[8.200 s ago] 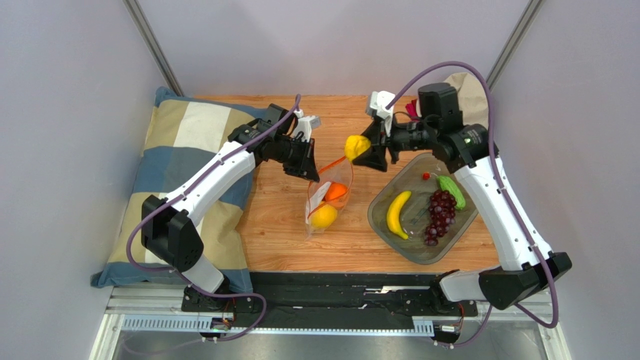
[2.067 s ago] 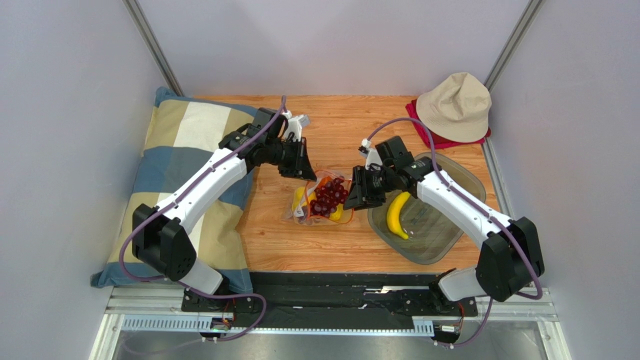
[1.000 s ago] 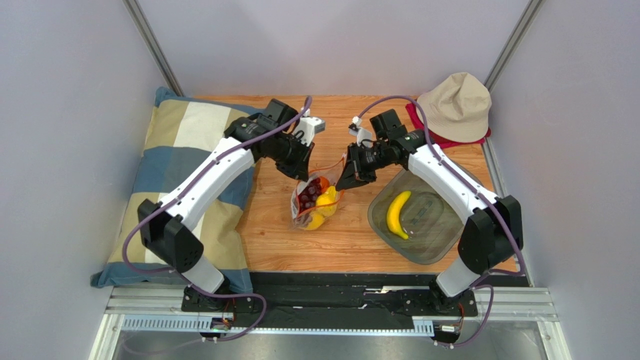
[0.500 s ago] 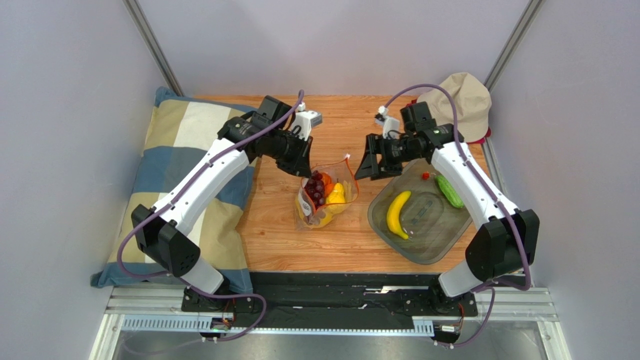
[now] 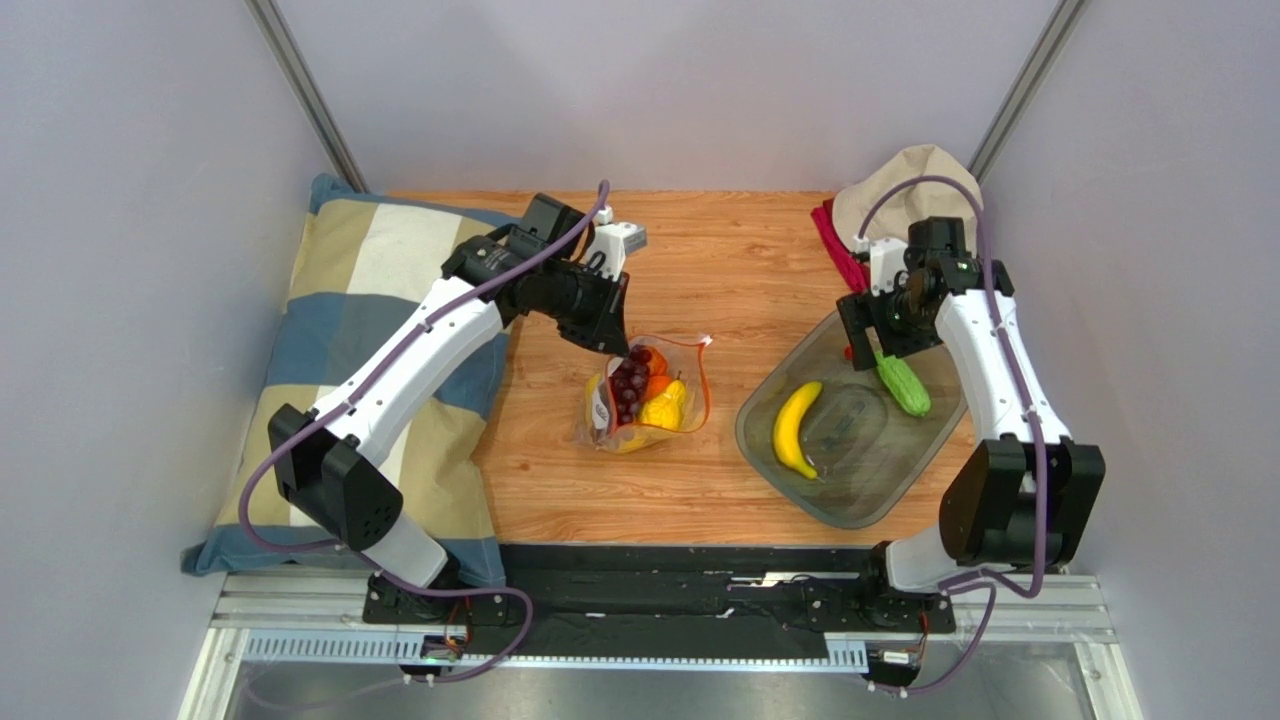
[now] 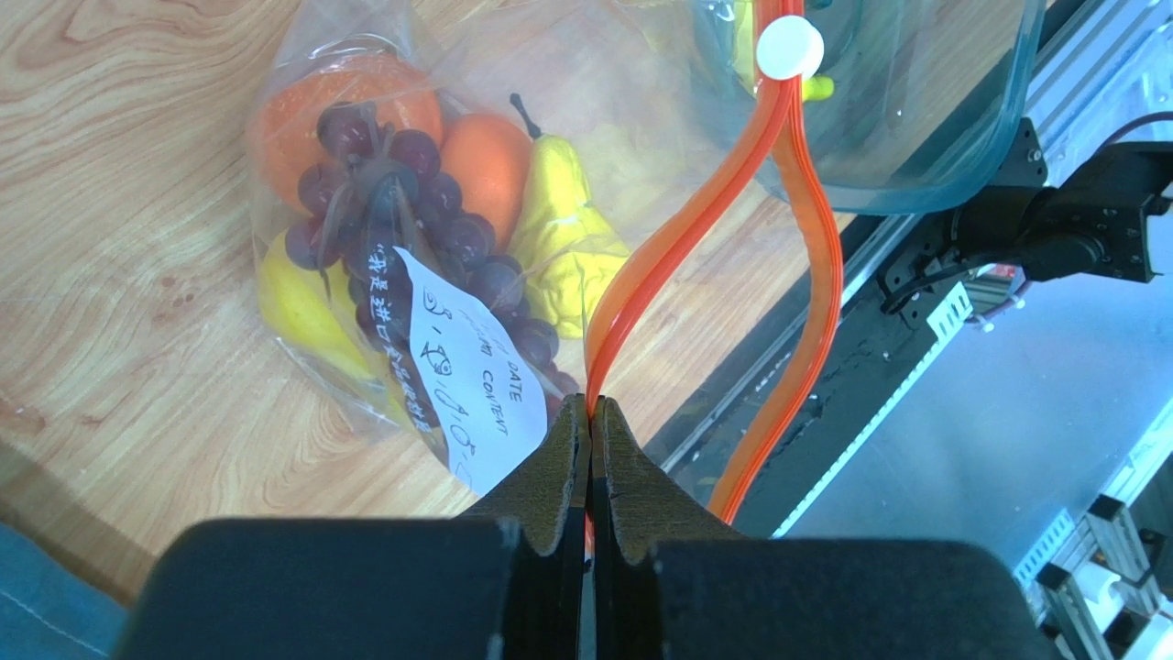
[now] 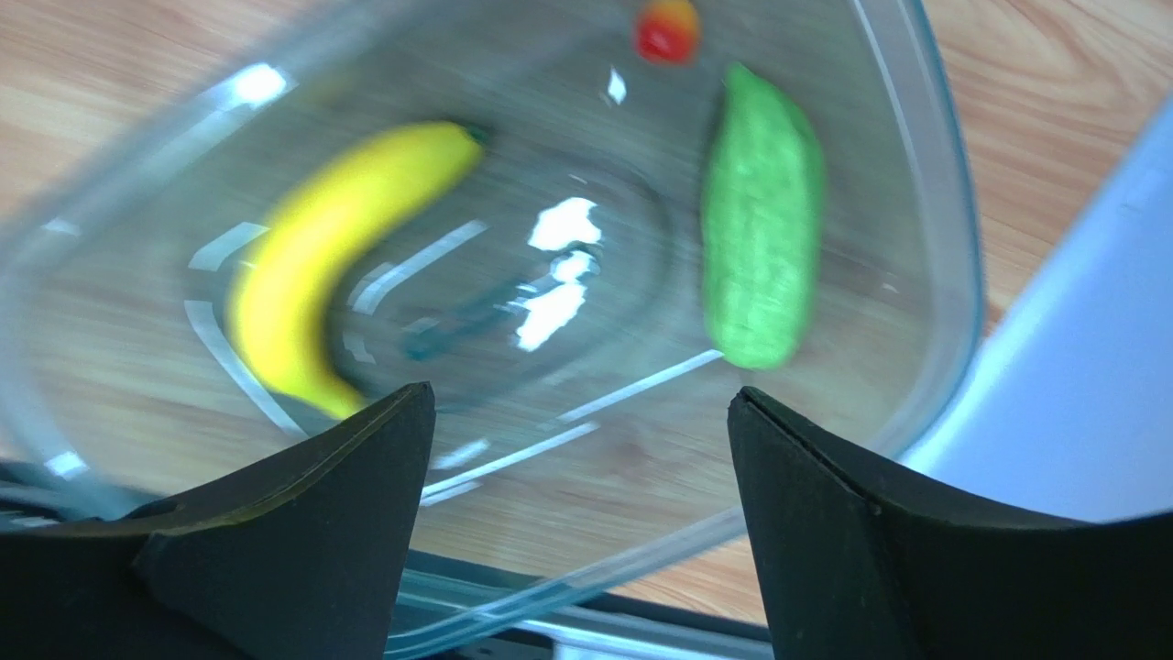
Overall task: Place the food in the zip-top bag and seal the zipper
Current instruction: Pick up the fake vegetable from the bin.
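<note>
The clear zip-top bag [image 5: 643,393] lies on the wooden table and holds the grape bunch [image 6: 399,206], an orange [image 6: 489,154], the yellow pear [image 6: 562,220] and a lemon [image 6: 296,303]. My left gripper [image 6: 591,410] is shut on the orange-red zipper strip [image 6: 689,227] at the bag's mouth; the white slider [image 6: 789,46] sits at the far end. My right gripper [image 5: 887,327] is open and empty above the grey tray [image 5: 920,435], over the green piece [image 7: 760,215]. The banana [image 7: 328,241] also lies in the tray.
A small red piece [image 7: 667,28] lies at the tray's far end. A beige hat [image 5: 909,180] on a red cloth sits at the back right. A checked pillow [image 5: 361,300] lies along the left side under the left arm.
My right gripper has let go of the bag's mouth and swung right over the tray. The grapes have gone into the bag. My left gripper has kept its hold on the zipper.
</note>
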Available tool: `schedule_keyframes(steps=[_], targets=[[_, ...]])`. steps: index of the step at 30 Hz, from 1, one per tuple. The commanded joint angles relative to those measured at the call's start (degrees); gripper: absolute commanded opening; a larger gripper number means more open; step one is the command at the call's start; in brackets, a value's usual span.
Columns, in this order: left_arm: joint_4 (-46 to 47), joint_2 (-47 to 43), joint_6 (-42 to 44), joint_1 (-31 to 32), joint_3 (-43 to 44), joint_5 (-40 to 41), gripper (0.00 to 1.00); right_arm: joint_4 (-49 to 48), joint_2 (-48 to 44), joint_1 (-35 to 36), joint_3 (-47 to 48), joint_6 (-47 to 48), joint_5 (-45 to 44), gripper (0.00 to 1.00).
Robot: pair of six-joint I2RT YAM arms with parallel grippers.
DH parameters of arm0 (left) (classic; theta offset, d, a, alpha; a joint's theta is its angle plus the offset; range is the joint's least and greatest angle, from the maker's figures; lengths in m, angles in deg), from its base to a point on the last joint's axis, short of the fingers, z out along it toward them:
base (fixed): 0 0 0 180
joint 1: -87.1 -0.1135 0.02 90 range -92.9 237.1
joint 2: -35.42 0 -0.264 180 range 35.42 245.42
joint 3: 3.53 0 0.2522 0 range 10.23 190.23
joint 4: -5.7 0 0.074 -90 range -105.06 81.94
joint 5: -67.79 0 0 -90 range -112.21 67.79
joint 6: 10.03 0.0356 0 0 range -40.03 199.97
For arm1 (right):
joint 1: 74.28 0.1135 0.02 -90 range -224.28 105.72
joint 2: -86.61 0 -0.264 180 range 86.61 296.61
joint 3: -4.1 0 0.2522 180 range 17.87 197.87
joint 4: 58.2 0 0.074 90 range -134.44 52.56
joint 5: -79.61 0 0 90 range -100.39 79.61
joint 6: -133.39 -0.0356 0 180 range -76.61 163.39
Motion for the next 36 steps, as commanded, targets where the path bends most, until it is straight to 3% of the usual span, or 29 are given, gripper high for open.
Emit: schedule_keyframes(steps=[1,6,15,16,20,22,23,26,30,36], targets=[[2.49,-0.02,-1.45,-0.30,0.10,-1.42,0.00,-8.13,4.49,-1.23,-2.10,9.62,-14.73,0.82],[2.40,0.24,-1.54,-0.30,0.54,-1.07,0.00,-12.44,12.31,-2.20,-0.43,9.45,-19.48,0.81],[2.22,-0.02,-1.62,-0.30,-0.07,-0.19,0.00,-14.73,21.99,-3.70,0.54,8.04,-16.84,0.77],[2.05,-0.02,-1.45,-0.39,-0.07,-0.19,0.00,-14.91,22.34,-3.78,0.45,7.87,-16.15,0.74],[1.87,-0.11,-1.27,-0.39,-0.16,-0.19,0.00,-13.08,22.26,-3.96,0.45,6.11,-12.89,0.46],[1.87,-0.19,-1.10,-0.48,-0.16,-0.36,0.00,-11.58,21.12,-3.96,0.80,5.14,-10.79,0.38],[1.96,-0.11,-1.09,-0.48,-0.25,-0.62,0.00,-10.27,20.68,-4.14,0.80,4.79,-10.26,0.25],[2.13,0.07,-1.71,-0.65,-0.25,-1.41,0.00,-6.85,18.13,-5.36,2.11,2.34,-6.04,0.00],[2.40,0.16,-2.67,-1.00,-0.51,-2.47,0.00,-1.12,12.51,-6.60,7.21,-1.00,3.70,0.00],[2.84,0.42,-3.91,-1.71,-1.04,-4.75,0.00,-2.68,-1.81,-5.46,9.60,-9.35,29.88,0.00]])
